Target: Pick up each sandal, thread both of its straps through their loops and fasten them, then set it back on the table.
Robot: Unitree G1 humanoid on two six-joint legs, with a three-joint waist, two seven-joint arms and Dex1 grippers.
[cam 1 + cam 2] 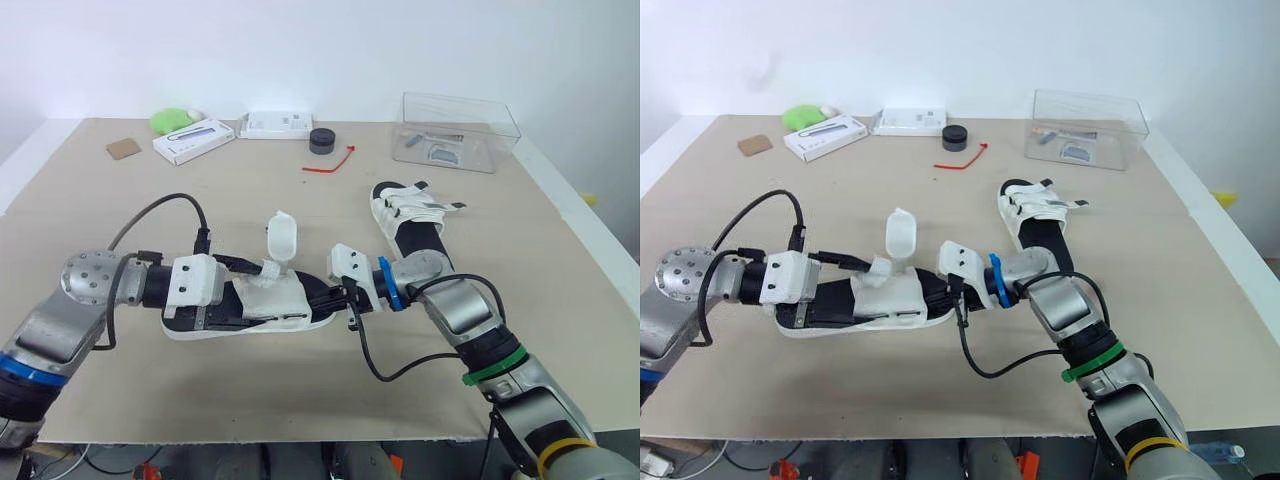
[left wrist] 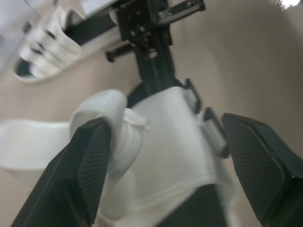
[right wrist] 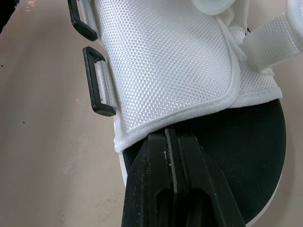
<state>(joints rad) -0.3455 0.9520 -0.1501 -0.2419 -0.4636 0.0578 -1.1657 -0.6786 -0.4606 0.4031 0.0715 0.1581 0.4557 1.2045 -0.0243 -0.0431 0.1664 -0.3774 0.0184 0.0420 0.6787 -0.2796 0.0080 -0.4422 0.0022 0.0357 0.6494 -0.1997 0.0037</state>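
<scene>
Two sandals counted. Near sandal [image 1: 285, 300] straddled by left gripper [image 2: 163, 142], fingers wide; toe end pinched by right gripper [image 3: 171, 142], fingers narrow. Far sandal [image 1: 410, 222] seen flat on table [image 1: 250, 400], right.

The left arm [image 1: 60, 320] and the right arm [image 1: 470, 320] both bend inward at the elbow, wrists level, so the two grippers face each other, close together. The left gripper [image 2: 165, 130] has its black fingers spread wide. The right gripper [image 3: 166, 137] has its fingers pressed together.
</scene>
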